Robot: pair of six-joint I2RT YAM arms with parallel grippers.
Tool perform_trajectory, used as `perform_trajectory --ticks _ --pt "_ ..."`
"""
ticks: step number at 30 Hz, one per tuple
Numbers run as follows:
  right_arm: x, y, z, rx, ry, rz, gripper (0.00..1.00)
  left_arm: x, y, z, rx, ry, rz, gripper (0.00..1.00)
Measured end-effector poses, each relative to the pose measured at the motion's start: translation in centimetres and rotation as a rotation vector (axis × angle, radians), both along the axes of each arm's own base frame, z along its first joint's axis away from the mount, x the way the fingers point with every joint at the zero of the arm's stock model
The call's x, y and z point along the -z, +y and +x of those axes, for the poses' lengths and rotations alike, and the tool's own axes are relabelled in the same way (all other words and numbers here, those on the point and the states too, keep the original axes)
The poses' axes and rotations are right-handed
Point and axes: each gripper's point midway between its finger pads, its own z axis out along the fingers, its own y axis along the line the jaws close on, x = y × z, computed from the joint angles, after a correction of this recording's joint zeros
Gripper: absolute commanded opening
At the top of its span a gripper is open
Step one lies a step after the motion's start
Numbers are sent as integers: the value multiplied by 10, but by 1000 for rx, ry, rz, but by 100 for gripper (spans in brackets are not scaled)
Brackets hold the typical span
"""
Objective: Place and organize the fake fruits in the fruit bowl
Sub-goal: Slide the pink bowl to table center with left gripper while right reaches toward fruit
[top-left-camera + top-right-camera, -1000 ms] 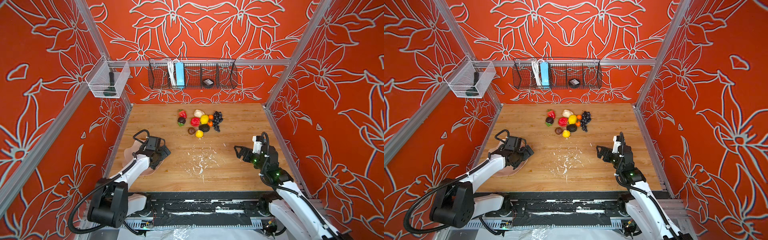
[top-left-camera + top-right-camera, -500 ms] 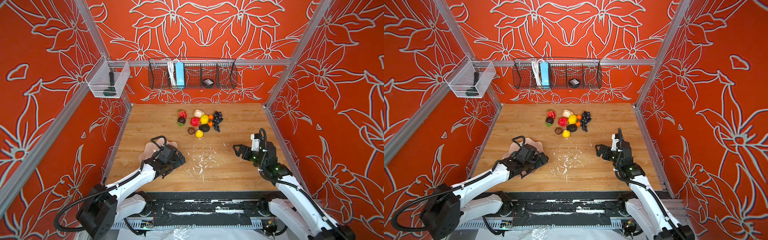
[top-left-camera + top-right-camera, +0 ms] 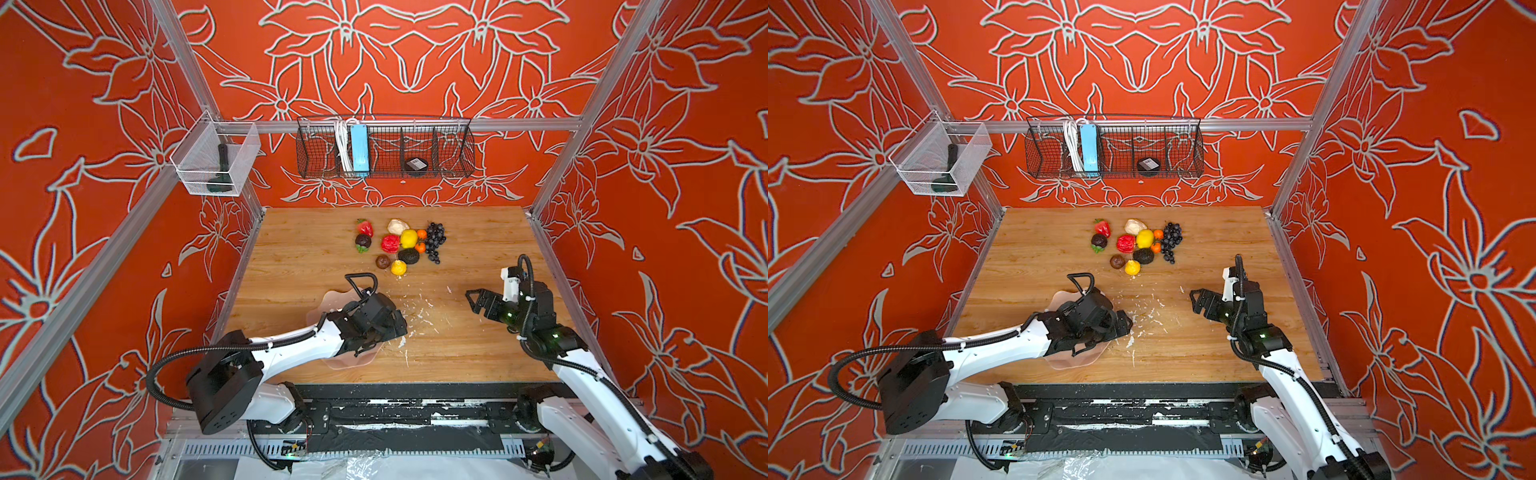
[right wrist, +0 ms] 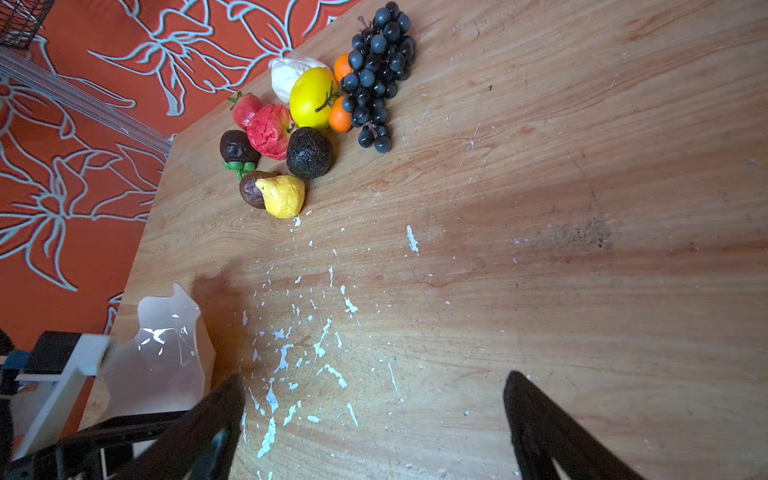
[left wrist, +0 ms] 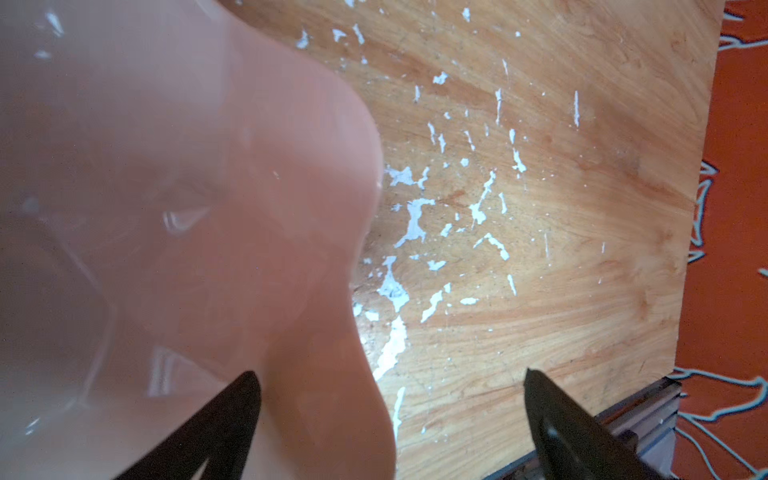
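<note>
Wooden table (image 3: 478, 232), left tool (image 5: 388, 374) spread astride fruit bowl (image 5: 166, 166) rim, right tool (image 4: 374, 376) spread

You've got two arms, same build. The left arm (image 3: 291, 353) has glossy white shell links w/ black joint housings and a big boxy black base block (image 3: 224, 386) w/ small holes on its face. A ribbed cable (image 3: 183, 353), black, runs from the block along the link. The left gripper (image 3: 392, 328) is black, w/ a thin black cable loop (image 3: 360, 274) at the wrist; its fingers (image 5: 232, 415) taper to points. The right arm (image 3: 582, 374) is white & black too, w/ green LEDs (image 3: 509, 318) lit and a white wrist bracket (image 3: 510, 286). The right gripper (image 3: 473, 300) is black, w/ triangular cut-outs.
</note>
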Motion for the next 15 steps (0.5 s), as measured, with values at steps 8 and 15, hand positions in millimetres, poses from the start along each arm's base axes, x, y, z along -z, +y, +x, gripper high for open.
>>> perform_trajectory --ticks 8,15 --pt "-4 3 4 -15 13 -5 97 -2 -32 1 64 5 -12 99" --pt "2 5 8 -26 46 -13 98 -7 -47 0 109 -5 -32 98"
